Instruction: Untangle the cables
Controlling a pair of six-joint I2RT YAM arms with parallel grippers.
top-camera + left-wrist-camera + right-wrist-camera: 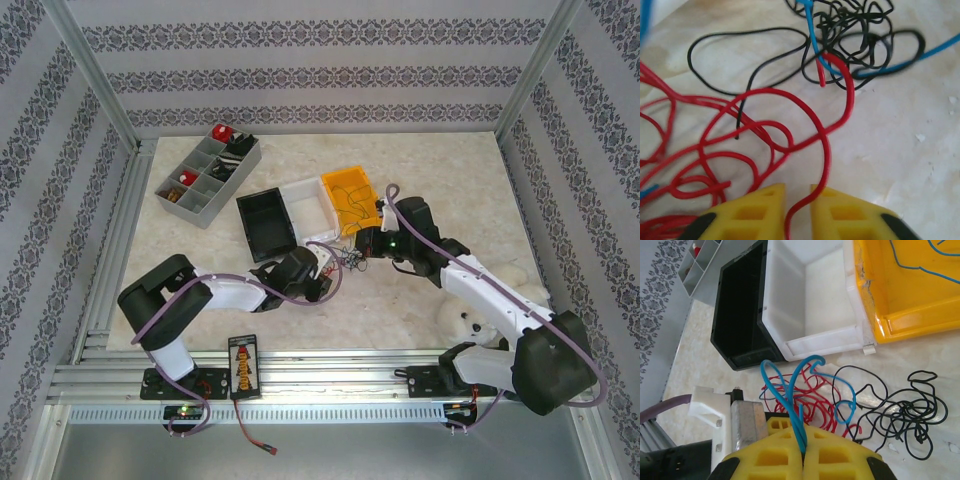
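Observation:
The cables (351,258) lie as a small tangle on the table between my two grippers. In the left wrist view, looping red cables (715,150) spread to the left, with a black knot (860,35) and a blue strand (812,35) beyond. My left gripper (798,189) stands with a narrow gap, and one red cable (826,150) runs loose through it. My right gripper (803,437) is shut on looped blue cables (790,390), lifted over the red cables (815,400) and black cables (910,415). In the top view the left gripper (328,262) and right gripper (366,246) nearly meet.
Black bin (266,222), white bin (312,205) and yellow bin (352,195) stand in a row just behind the tangle; the yellow bin (910,290) holds thin blue wire. A grey compartment tray (208,175) sits back left. Something white and fluffy (480,310) lies by the right arm.

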